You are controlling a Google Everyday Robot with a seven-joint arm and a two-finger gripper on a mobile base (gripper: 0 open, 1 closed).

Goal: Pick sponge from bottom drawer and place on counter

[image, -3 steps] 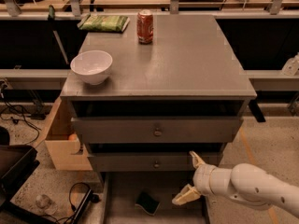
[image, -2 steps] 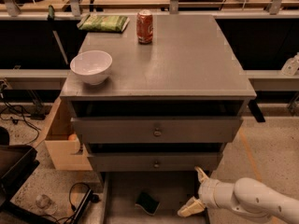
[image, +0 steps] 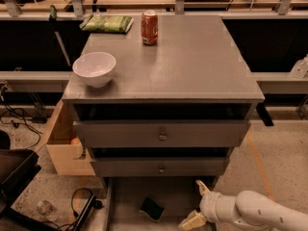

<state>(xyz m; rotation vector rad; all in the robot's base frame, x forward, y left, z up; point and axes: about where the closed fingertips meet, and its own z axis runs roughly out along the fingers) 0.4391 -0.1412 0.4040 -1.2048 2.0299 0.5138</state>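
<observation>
The sponge (image: 152,209), a small dark green pad with a pale yellow layer, lies on the flat grey floor of the pulled-out bottom drawer (image: 126,202) at the lower middle of the camera view. My gripper (image: 197,204) is low at the bottom right, just right of the sponge and apart from it. Its two pale fingers are spread open and empty. The counter (image: 192,61) is the broad grey top of the drawer cabinet above.
On the counter stand a white bowl (image: 94,68), a red soda can (image: 149,27) and a light green packet (image: 107,23). Two grey drawer fronts with knobs (image: 162,135) overhang the bottom drawer. A pale wooden box (image: 66,143) sits left of the cabinet, with cables on the floor.
My gripper has dropped lower, down to the level of the bottom drawer. The sponge has not moved.
</observation>
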